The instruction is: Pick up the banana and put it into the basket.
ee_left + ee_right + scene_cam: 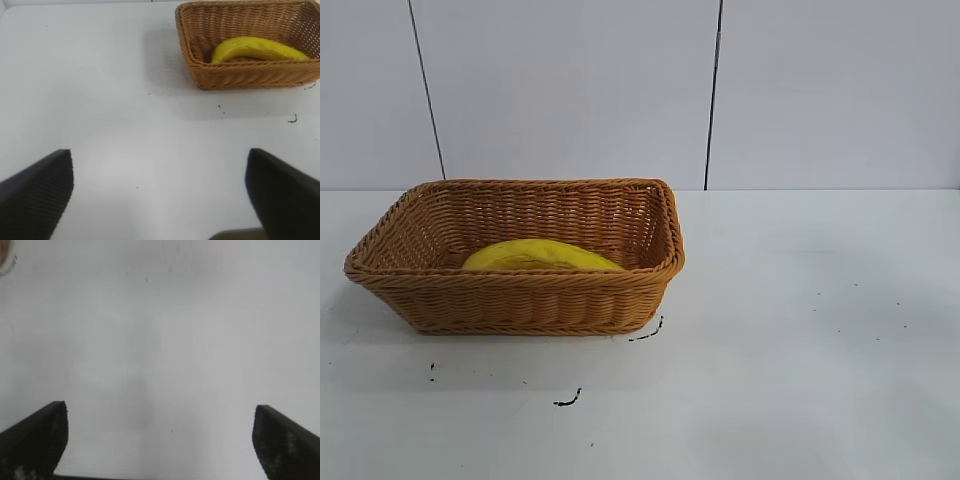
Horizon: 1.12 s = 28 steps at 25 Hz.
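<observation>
The banana [542,256] lies inside the basket [520,300] near the table's [800,340] left edge, its length along the basket's. The left gripper [160,192], jaws wide and empty, hangs nearer; the right gripper [160,437], jaws equally wide, hangs over bare table

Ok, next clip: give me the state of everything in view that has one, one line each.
banana: lying inside the basket, not held.
basket: upright on the table, holding the banana.
left gripper: open, empty, above bare table, apart from the basket.
right gripper: open, empty, above bare table.
table: white, with a few small dark marks near the basket.
</observation>
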Tool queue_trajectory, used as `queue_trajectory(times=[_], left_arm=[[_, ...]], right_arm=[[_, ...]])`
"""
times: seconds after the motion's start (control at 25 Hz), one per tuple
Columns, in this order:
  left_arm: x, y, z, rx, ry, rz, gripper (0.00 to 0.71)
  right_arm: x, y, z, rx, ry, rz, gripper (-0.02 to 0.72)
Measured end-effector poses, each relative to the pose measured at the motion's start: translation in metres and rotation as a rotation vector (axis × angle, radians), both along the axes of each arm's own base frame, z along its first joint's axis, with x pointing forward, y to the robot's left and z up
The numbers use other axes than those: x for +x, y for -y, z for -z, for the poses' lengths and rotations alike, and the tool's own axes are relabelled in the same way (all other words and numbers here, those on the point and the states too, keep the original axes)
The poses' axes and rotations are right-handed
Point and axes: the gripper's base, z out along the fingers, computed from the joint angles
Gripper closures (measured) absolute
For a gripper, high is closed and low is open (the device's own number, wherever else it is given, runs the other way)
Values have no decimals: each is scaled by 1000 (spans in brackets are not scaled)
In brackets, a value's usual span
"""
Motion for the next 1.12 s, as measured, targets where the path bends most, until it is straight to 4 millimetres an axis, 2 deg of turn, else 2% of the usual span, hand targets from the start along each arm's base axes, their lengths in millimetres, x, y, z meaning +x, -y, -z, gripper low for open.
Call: queue_trajectory(times=[0.16, 0.32, 0.52, 0.84, 1.12], left_arm=[[0, 0, 0, 0, 0, 0, 17], [0, 0, 0, 0, 0, 0, 17], [0, 0, 0, 0, 0, 0, 17], [0, 0, 0, 0, 0, 0, 17], [0, 0, 0, 0, -1, 0, 17]], right_arm=[[-24, -1, -10, 1, 160, -2, 13], [-39, -3, -1, 16, 137, -10, 13], [-47, -4, -1, 22, 178, -12, 13], [-80, -6, -4, 22, 380, -19, 13], [-82, -7, -3, 33, 390, -27, 13]])
